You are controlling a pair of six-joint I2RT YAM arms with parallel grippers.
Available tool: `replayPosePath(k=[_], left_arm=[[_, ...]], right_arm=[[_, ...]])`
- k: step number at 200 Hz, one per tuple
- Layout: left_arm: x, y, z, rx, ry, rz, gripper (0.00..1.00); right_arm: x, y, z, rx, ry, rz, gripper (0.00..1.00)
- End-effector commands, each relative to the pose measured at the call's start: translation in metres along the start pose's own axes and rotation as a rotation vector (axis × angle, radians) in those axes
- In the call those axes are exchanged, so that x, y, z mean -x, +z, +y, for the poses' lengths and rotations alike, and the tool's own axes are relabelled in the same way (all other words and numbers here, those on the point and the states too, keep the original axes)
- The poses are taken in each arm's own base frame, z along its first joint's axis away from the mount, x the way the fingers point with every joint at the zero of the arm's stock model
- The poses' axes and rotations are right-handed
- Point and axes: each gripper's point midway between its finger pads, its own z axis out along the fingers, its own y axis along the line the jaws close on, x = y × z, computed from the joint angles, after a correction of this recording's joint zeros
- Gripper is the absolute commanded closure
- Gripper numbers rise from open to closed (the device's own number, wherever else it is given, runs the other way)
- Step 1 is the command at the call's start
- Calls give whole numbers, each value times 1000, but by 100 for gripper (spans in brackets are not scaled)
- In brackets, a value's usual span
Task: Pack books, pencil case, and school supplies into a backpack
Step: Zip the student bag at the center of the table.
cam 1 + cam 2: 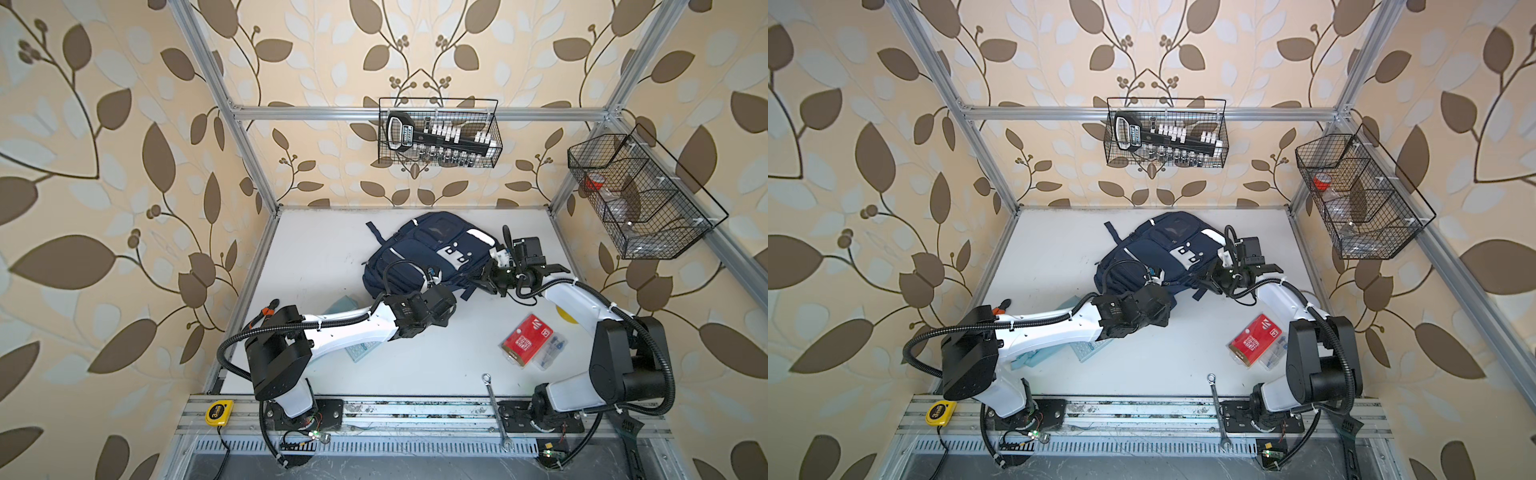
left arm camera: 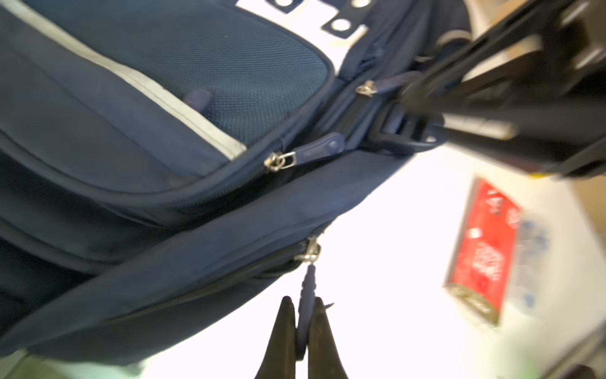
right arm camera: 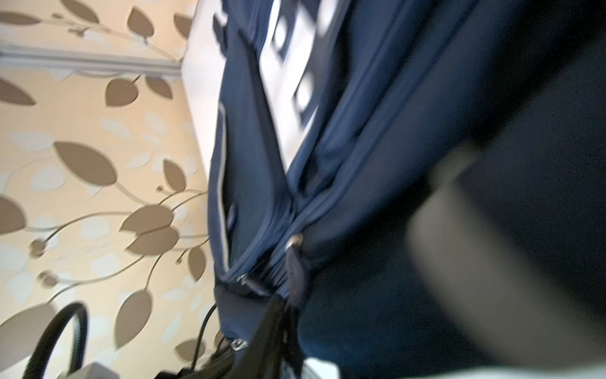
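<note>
Centrally, item one: navy backpack (image 1: 428, 253), lying on the white table (image 1: 316, 257), towards the far side, front pockets up.
- Left gripper (image 2: 301, 300): at the backpack's near edge, jaws narrowed on a blue zipper pull (image 2: 308, 282) that hangs from a metal slider (image 2: 310, 252).
- Right gripper (image 1: 484, 282): against the backpack's right side; its view is blurred and I cannot tell how wide the jaws stand.

Containers:
- Far-wall wire basket (image 1: 436, 99): holds a socket set (image 1: 440, 139) on a black rail with a handle.
- Right-wall wire basket (image 1: 706, 199), divided: a red-topped item (image 1: 594, 183) and clear pieces too small to identify.
- Clear plastic box (image 1: 528, 340), red label, near right on the table.

Loose on the table:
- Pale blue calculator (image 1: 361, 351) and pale blue pencil case (image 1: 343, 305), both partly under the left arm.
- Orange-handled pliers (image 1: 264, 311), left edge.
- Yellow roll (image 1: 567, 316), mostly hidden by the right arm.

Near rail: yellow tape measure (image 1: 219, 412), steel wrench (image 1: 496, 411).

Room: aluminium frame (image 1: 415, 113), beige wallpaper (image 1: 104, 187) with brown leaves.
</note>
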Motion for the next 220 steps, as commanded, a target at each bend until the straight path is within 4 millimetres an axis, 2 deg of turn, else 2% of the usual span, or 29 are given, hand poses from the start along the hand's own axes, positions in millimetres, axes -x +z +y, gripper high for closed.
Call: replayPosePath(k=[1,8,27,45,58,68,100,140,148,176,187,199,220], left_arm=[[5,-18,25,74,66,-5,100],[9,-19,20,58,77,-12,100],[14,-21,6,-18,120,-35,100],[14,-22,-6,-83,168,-29,100],[12,-24,-14,-115,198,-2,100],[10,-26,-19,-138,216,19,100],[5,-35,-24,-171,258,74,100],[-6,-42,-36,-240,315,147,100],[-6,-42,-36,-241,320,153,100],[-6,-45,-34,-243,325,142,100],[-6,-47,-34,-249,335,144,100],[-7,-45,-27,-207,358,157,100],[-15,-46,9,-2,380,235,100]], right_arm=[[8,-40,20,-59,-135,-205,35],[-3,-49,27,-45,-134,-223,32],[-31,-66,27,19,-27,-259,24],[-68,-53,25,87,87,-216,24],[-91,-40,34,106,102,-197,24],[-101,-31,40,110,111,-193,24],[-116,-6,51,118,196,-171,24],[-106,26,39,118,299,-211,26],[-106,34,35,115,323,-195,30],[-111,59,18,128,406,-162,55],[-109,63,18,129,407,-163,72],[-99,64,15,91,370,-173,100],[-63,47,-10,-37,306,-258,100]])
